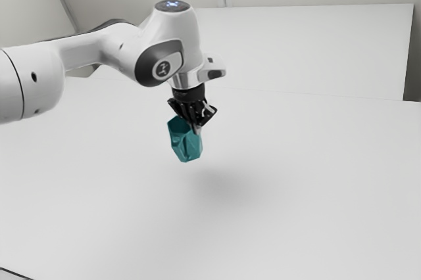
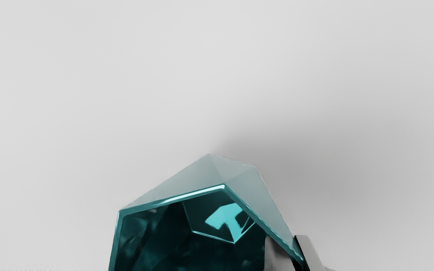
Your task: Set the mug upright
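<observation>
One side of the mug pinched in my hand, inside and out; hangs at its 7 o'clock, exterior view, likely for tilting clearance.

A smooth white table spreads wide, with a broad white panel beyond its far edge.

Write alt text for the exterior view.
A teal, faceted mug is held above a white table by the black hand of a white robot arm reaching in from the exterior view's left. A soft shadow lies below.
</observation>
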